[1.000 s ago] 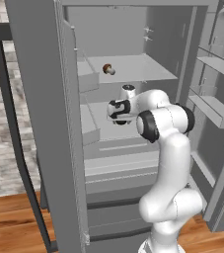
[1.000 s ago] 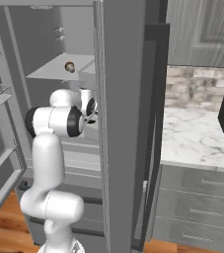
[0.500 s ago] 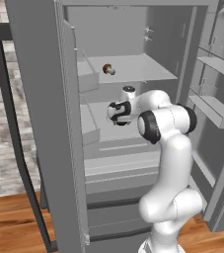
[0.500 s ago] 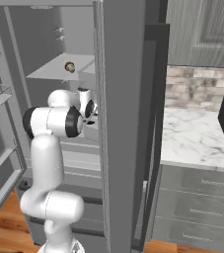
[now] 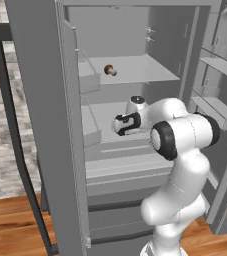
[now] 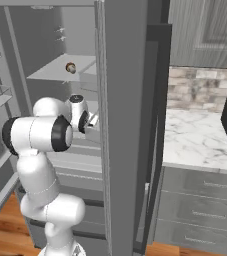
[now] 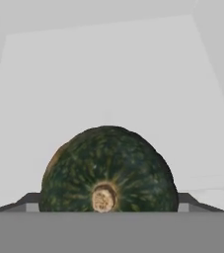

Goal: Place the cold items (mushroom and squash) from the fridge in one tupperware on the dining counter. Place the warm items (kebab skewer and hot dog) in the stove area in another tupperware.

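Little had shifted in a second: the gripper (image 5: 118,125) drew back a touch over the fridge's middle shelf (image 5: 135,148). Its fingers (image 7: 29,201) flanked the dark green squash (image 7: 108,170) (stem end facing the hand), jaws closed onto its sides. Near the upper shelf's (image 5: 150,74) left edge sat the mushroom (image 5: 110,70).

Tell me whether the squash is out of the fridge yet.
Not yet. The squash sits on a pale fridge shelf, stem end toward the hand camera, while the mushroom lies on the shelf above.
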